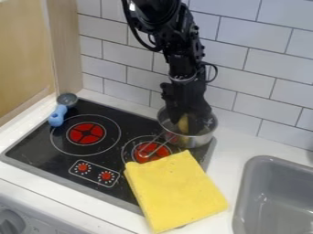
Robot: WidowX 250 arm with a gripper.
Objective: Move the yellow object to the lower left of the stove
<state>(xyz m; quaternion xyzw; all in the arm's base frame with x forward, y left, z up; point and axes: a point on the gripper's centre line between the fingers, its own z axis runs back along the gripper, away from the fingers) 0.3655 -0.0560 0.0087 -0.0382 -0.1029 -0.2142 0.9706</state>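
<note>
You see a yellow rectangular cloth (174,192), a flat black stove (45,151) with round red white-ringed burners (86,133), and white rectangular grey-lined tiles (254,50).

Glossy black stovetop (55,143); shiny metal pot (197,140); matt yellow cloth (174,189)

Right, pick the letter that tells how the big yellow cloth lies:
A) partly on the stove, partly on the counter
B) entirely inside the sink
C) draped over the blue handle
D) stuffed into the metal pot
A: the yellow cloth covers a near corner of the stove and extends onto the white counter.
</note>
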